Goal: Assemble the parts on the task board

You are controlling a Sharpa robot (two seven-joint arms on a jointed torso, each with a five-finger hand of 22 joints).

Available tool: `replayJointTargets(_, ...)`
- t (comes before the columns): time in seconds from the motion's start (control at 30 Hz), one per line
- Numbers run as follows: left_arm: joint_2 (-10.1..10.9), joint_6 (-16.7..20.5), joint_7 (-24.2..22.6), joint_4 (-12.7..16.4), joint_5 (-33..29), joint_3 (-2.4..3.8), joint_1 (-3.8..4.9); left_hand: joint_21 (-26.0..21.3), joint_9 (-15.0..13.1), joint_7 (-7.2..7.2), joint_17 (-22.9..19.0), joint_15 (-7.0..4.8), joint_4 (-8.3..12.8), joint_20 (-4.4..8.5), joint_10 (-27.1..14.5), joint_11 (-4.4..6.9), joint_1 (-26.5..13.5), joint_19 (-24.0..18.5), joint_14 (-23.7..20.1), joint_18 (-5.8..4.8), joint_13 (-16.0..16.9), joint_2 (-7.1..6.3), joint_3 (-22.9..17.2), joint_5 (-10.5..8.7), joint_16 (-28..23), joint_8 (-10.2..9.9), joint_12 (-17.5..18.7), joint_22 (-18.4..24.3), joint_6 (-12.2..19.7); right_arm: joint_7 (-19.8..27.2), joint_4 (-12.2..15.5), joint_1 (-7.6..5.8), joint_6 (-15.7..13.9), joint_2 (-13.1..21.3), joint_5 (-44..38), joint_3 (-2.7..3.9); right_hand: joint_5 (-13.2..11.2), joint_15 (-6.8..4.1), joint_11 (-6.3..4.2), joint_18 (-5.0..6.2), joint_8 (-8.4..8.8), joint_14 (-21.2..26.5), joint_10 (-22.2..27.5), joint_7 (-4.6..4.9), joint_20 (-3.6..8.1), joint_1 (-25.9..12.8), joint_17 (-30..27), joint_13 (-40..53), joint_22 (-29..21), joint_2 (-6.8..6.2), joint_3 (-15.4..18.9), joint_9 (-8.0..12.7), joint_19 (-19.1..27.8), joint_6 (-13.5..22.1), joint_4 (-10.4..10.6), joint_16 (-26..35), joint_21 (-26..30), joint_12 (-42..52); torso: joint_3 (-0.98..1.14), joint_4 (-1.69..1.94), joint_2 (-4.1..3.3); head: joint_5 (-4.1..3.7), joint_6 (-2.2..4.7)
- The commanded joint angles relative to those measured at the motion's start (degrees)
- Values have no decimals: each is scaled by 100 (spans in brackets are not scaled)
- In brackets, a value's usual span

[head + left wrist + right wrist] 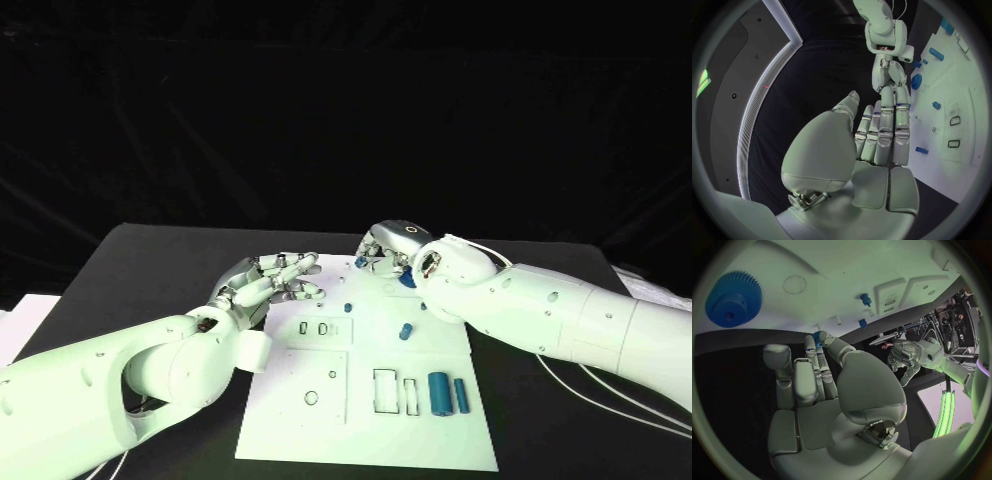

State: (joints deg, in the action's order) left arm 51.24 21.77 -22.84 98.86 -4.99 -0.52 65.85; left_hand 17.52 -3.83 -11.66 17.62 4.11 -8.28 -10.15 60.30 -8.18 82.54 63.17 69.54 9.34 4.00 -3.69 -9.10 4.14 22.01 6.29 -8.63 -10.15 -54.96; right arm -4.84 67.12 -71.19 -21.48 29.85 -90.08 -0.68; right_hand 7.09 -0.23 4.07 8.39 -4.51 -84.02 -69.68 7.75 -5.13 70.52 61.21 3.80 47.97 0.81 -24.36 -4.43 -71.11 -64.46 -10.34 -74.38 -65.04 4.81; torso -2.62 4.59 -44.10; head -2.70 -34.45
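The white task board [325, 400] lies in the middle of the black table. My right hand [387, 248] hovers at the board's far edge, and a small blue part [817, 334] sits pinched between its thumb and fingertips. Beside that hand a blue gear [732, 297] lies flat on the board. My left hand [274, 280] is over the board's far left corner with fingers spread and nothing in it. A small blue peg [346, 307] and a short blue piece [407, 330] lie mid-board. A blue cylinder [438, 393] and a thin blue bar [460, 395] lie near the front right.
Outlined slots [389, 390] and small holes [312, 397] mark the board's near half. Bare black table [144, 260] stretches left of the board. My right forearm [577, 320] crosses above the board's right edge, with cables trailing at the table's right.
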Motion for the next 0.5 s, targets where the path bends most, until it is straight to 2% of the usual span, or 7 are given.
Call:
replayJointTargets(0.03,-14,-81,-25,20,-14,6,13,34,3,-33,5,5,33,7,-2,-10,7,47,-30,91,-5,43,-6,-30,30,-29,22,-5,-6,-64,-85,-2,-55,-80,-39,2,-40,-44,8,-47,-22,-157,2,17,-1,-18,2,-3,6,-20,-20,-3,-42,-21,39,-39,-33,-19,3,2,-7,11,2)
replayJointTargets(0.23,-13,-80,-18,23,-14,6,26,34,3,-33,5,5,33,7,-2,-10,7,47,-30,91,-5,43,-6,-30,30,-29,22,-5,-6,-174,-280,-2,-29,-251,-64,0,-59,-42,10,-49,-18,-158,3,19,-2,-23,16,-3,13,-27,-23,-3,-42,-18,49,-48,-41,-22,1,-8,-9,27,-8)
replayJointTargets(0.33,-19,-80,-15,22,-14,6,32,34,3,-33,5,5,33,7,-2,-10,7,47,-30,91,-5,43,-6,-30,30,-29,22,-5,-6,-202,-365,-1,-14,-317,-67,-2,-71,-41,11,-49,-18,-158,1,20,-3,-31,15,-2,16,-33,-23,-3,-41,-20,58,-49,-45,-23,-3,-2,-11,19,-3)
replayJointTargets(0.5,-32,-84,-4,26,-15,6,42,34,3,-33,5,5,33,7,-2,-10,7,47,-30,91,-5,43,-6,-30,30,-29,22,-5,-6,-252,-509,2,35,-442,-70,-5,-96,-39,13,-49,-14,-158,1,21,-6,-45,28,-1,18,-46,-23,-3,-36,-18,77,-58,-50,-27,3,6,-18,25,-7)
